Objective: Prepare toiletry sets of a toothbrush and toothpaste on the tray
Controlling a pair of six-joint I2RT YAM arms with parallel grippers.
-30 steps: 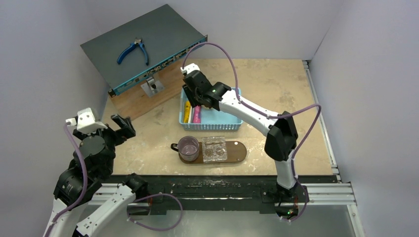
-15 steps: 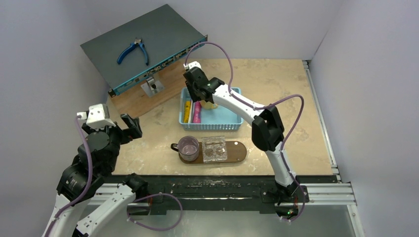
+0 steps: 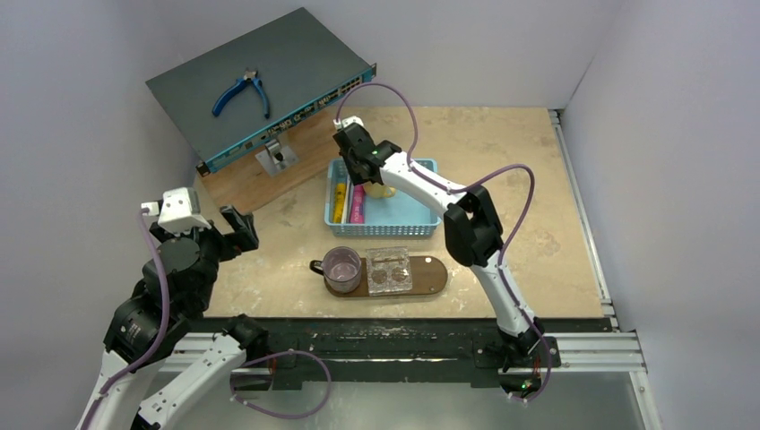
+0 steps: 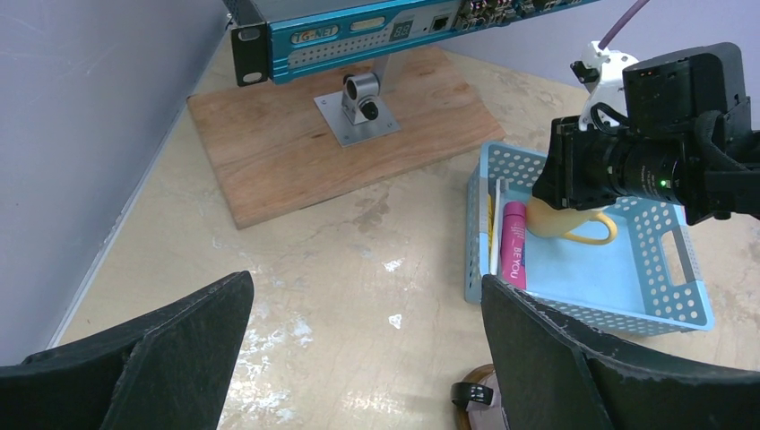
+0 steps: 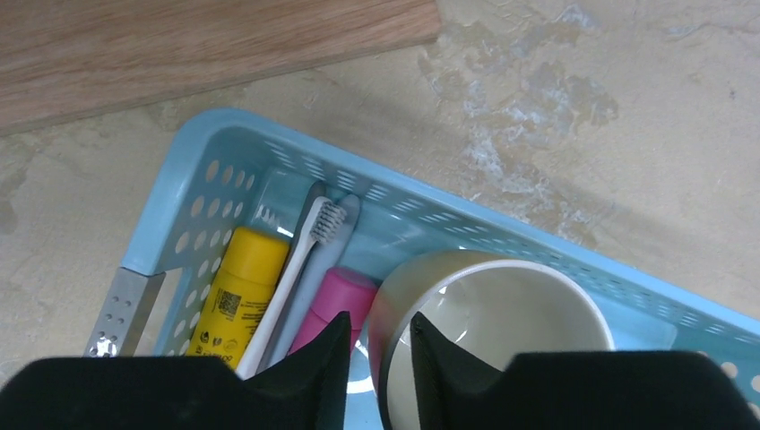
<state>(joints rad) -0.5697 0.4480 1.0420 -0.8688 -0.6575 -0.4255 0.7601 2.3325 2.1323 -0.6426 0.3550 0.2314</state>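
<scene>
Right gripper (image 5: pixel 378 354), lowered into the blue basket (image 5: pixel 193 170): the jaws are set partly apart astride the near rim of a yellow mug (image 5: pixel 502 313), one finger outside the wall and one inside. A sliver of gap is seen on either side, so no firm hold is shown. Just beside the mug, along the basket's left wall, two toothbrushes (image 5: pixel 305 260) are laid side by side, bristles toward the far end, between a yellow tube (image 5: pixel 235 296) and a pink tube (image 5: pixel 336 300) of toothpaste. The tray (image 3: pixel 432 273) is placed on the table near the arm bases, just in front of the basket; a dark cup (image 3: pixel 341 269) and a clear item are carried on it, but no brush or tube. Left gripper (image 4: pixel 367 279): held wide open and empty above the bare table. The step in hand is judged to be seizing the mug; next, closure on the rim and a straight lift are called for, without the brushes being dragged.
</scene>
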